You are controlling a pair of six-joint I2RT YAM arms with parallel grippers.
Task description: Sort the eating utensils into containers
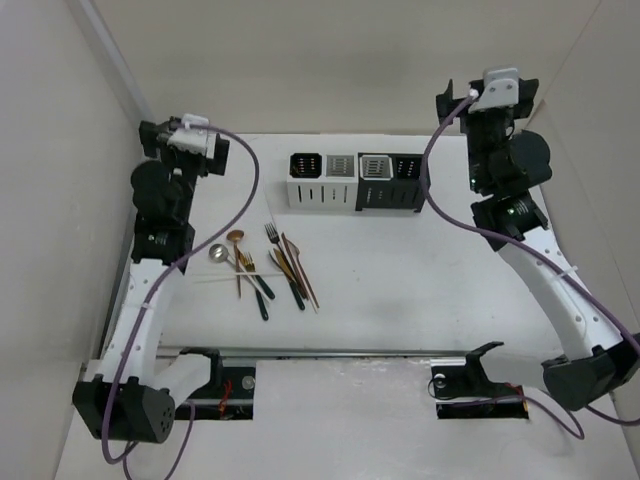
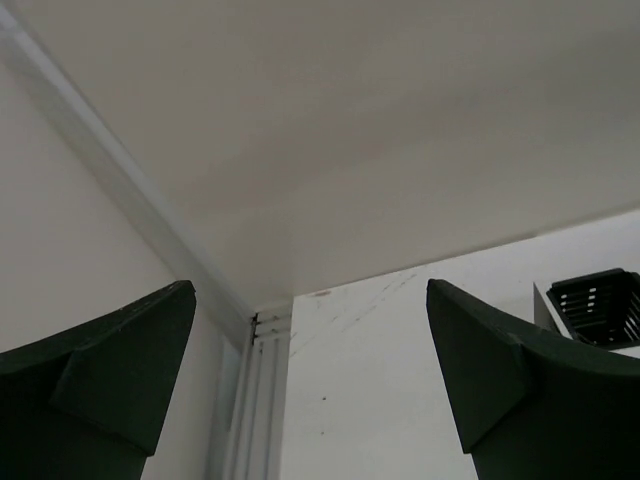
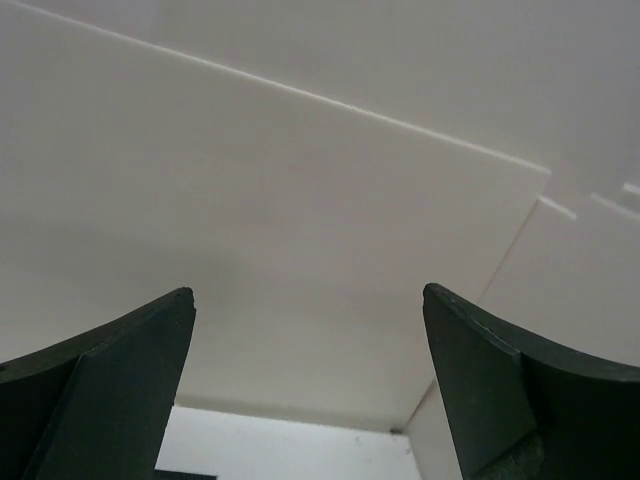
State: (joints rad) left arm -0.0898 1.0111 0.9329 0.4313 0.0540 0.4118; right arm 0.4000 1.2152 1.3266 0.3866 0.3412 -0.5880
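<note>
The eating utensils (image 1: pixel 265 262) lie in a loose pile on the white table, left of centre: copper-gold, silver, dark-handled and white pieces, some crossing each other. The containers (image 1: pixel 356 181) stand in a row at the back centre, two white on the left and two black on the right. My left gripper (image 1: pixel 151 136) is raised at the back left, open and empty (image 2: pixel 310 385), facing the back-left corner. A container corner (image 2: pixel 594 306) shows at its right. My right gripper (image 1: pixel 446 101) is raised at the back right, open and empty (image 3: pixel 308 395), facing the wall.
Beige walls enclose the table on the left, back and right. The back-left corner has a white frame post (image 2: pixel 262 400). A metal rail (image 1: pixel 330 353) runs along the near edge between the two arm bases.
</note>
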